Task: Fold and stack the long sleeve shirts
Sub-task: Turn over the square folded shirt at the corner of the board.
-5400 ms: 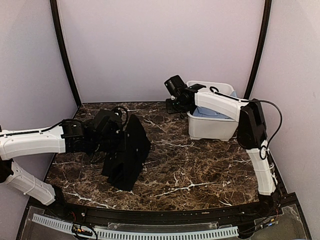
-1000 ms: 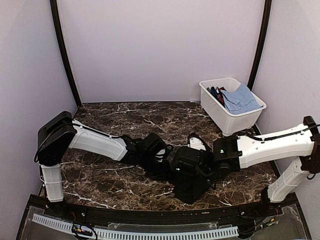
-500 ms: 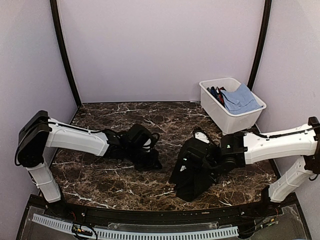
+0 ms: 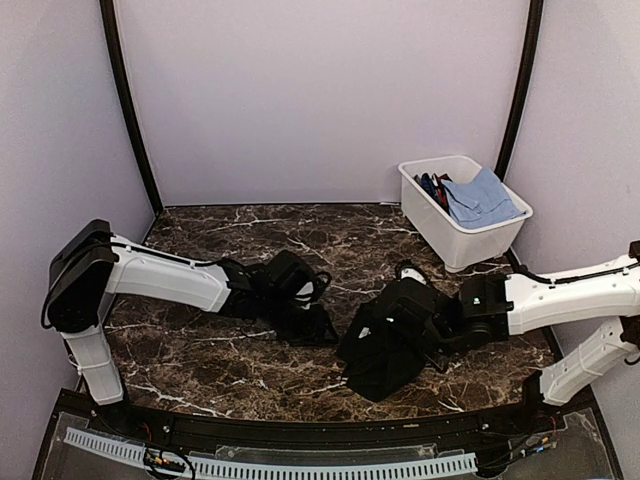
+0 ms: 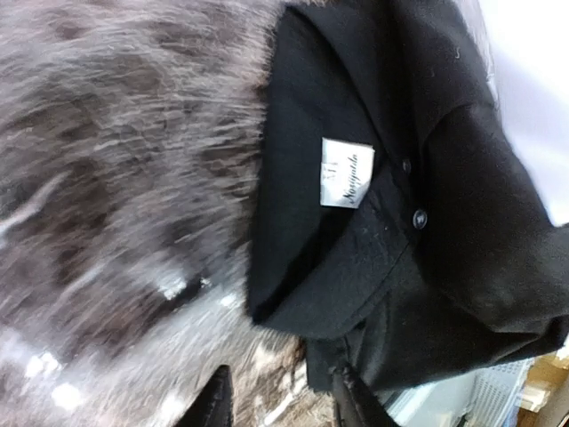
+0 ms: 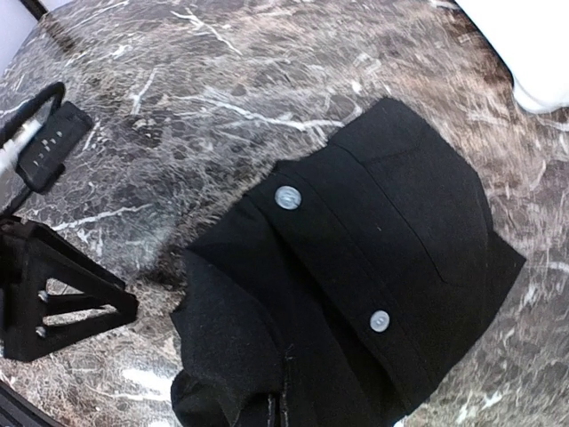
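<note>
The black long sleeve shirt [image 4: 388,368] lies bunched on the marble table, front centre-right. In the right wrist view the shirt [image 6: 356,267] shows a button placket with two white buttons, and my right gripper [image 6: 277,414] is shut on a fold of it at the bottom edge. In the top view the right gripper [image 4: 378,338] sits over the shirt's upper right part. My left gripper [image 4: 322,330] is open and empty just left of the shirt. In the left wrist view the shirt's collar and white label [image 5: 347,173] lie ahead of the left gripper [image 5: 283,405], one fingertip [image 5: 351,400] near the shirt's edge.
A white bin [image 4: 455,240] at the back right holds a blue cloth [image 4: 483,198] and some darker items. Dark posts and purple walls enclose the marble table [image 4: 220,370]. The left gripper also shows in the right wrist view [image 6: 53,294].
The left gripper let go of the shirt, drew back to the left, then came back toward it. The right arm shifted slightly right, keeping its hold on the shirt.
</note>
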Controlling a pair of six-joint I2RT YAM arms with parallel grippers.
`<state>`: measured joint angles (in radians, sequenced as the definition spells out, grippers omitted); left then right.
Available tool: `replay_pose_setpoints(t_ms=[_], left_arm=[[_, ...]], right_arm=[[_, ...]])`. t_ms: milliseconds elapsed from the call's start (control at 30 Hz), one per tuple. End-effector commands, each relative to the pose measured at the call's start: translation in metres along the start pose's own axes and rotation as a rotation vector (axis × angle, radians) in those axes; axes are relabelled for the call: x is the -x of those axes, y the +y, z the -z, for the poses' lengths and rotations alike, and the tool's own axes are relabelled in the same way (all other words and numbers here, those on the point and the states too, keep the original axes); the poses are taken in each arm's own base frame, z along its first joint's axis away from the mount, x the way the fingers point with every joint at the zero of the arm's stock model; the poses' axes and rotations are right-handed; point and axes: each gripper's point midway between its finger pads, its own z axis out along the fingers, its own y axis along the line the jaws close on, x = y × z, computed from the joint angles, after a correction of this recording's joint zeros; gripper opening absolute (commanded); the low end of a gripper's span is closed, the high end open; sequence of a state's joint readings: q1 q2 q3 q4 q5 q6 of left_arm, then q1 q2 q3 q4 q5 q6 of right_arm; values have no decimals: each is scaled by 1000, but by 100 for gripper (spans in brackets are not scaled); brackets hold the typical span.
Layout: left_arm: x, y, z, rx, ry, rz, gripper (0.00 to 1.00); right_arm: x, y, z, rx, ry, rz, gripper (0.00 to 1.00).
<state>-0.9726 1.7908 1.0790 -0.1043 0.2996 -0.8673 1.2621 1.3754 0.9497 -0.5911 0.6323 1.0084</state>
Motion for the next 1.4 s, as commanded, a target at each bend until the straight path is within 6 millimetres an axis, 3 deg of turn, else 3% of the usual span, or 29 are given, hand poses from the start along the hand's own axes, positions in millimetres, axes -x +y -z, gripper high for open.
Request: replay_pose_setpoints(t_ms=[0,333,700,867,1000,1233,1367], left_arm=[[-6,-10,-19,42,61,-89,42],[-15,-5,-47,144,115,-129,52],[-30,-18,-57,110,165,-166,55],[-30,-15,-55,138,158,-167,55],[-21,0,-45,207,110,-128,55],[3,57,-6,294,-8,35,52],[11,71,12,301,-49,72,50]], right_arm=[[-16,-13,-2,23,25,-115,0],[-71,-70,-17,-122,107,-256,0],[-134,-85,-55,-97,260,-325,0],[-141,-49,-77,42,339,-265,0],[-139,6,-92,210,387,-188,0],[-125,66,-106,366,416,-143,0],[-109,82,-111,410,410,-152,0]])
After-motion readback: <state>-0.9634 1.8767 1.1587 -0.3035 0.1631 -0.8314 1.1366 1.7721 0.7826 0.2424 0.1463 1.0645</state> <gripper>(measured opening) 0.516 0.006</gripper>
